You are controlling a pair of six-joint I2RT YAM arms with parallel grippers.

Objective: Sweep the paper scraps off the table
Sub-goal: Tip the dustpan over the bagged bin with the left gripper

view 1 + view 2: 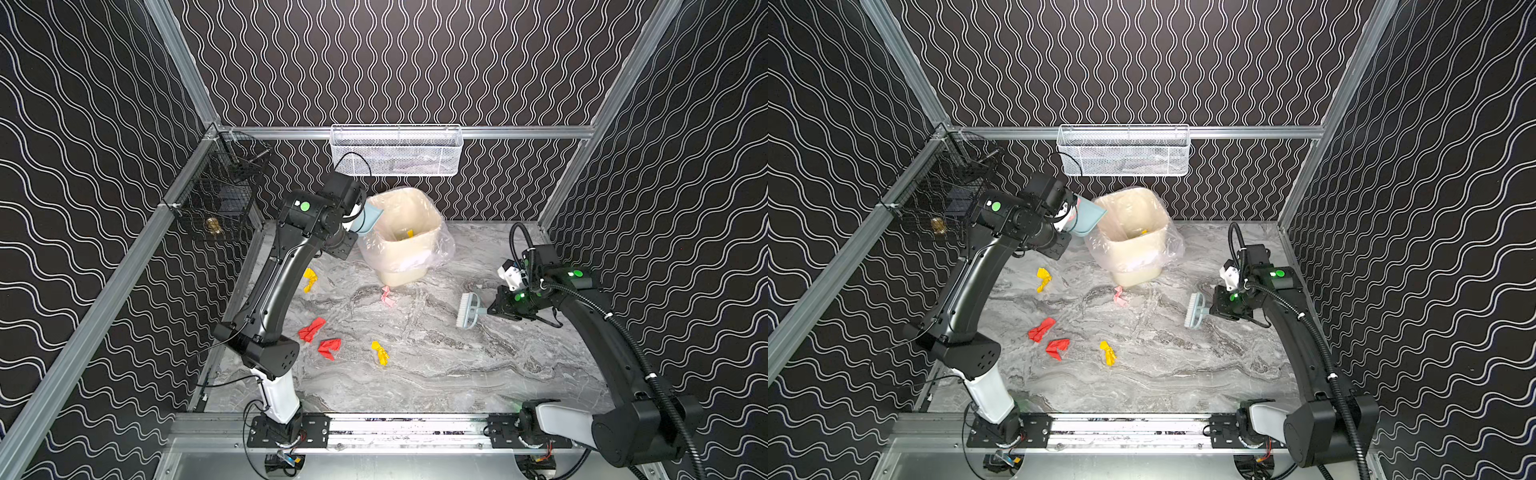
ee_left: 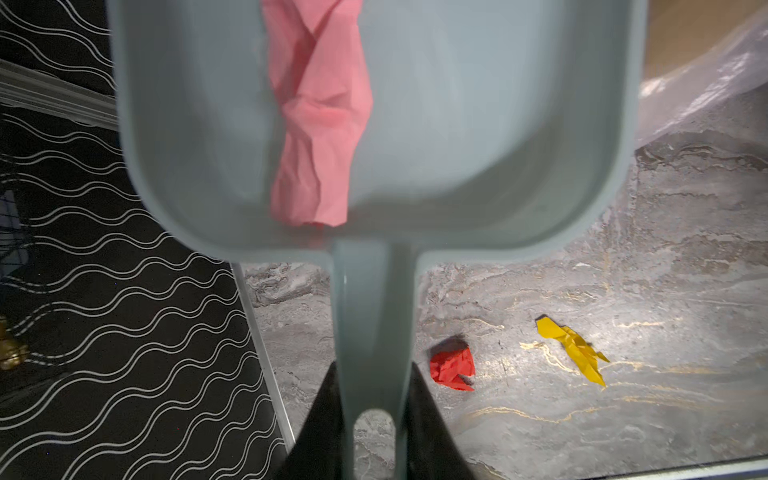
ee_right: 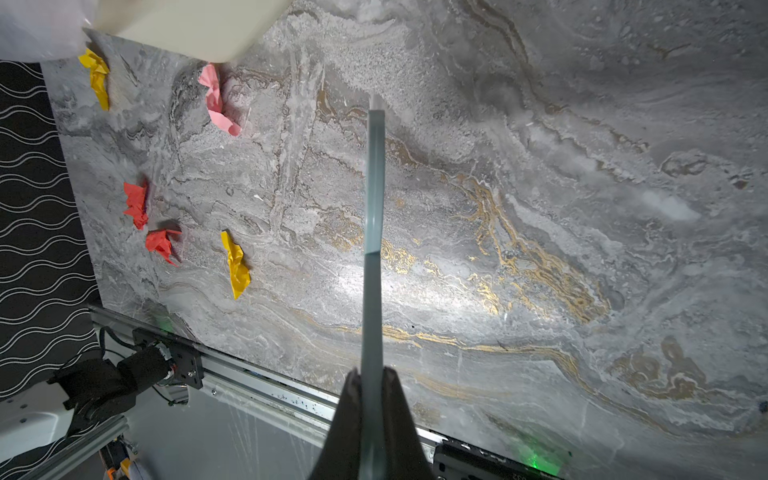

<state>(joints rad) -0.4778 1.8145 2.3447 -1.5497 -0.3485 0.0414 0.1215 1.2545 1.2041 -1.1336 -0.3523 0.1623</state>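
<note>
Table (image 1: pixel 457 374): scraps (image 1: pixel 311 329) | left tool (image 2: pixel 372 365) grips dustpan (image 2: pixel 457 145) | right tool (image 3: pixel 371 372) grips brush (image 1: pixel 467 309)

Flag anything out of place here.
Red, yellow and pink paper scraps litter the table; a pink scrap lies beside the waste bin. Another pink scrap lies in the dustpan held by the left gripper.

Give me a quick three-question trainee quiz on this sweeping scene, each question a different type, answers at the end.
1. True or false: the pale blue plastic dustpan in the left claw is empty.
2. The right claw holds: A) a yellow sponge, B) the pale blue brush with white bristles, C) nothing.
3. Which colours are the crumpled paper scraps on the grey marble table?
Key: 1 false, a pink paper scrap lies in it. 2 B. 3 red, yellow, pink.
</note>
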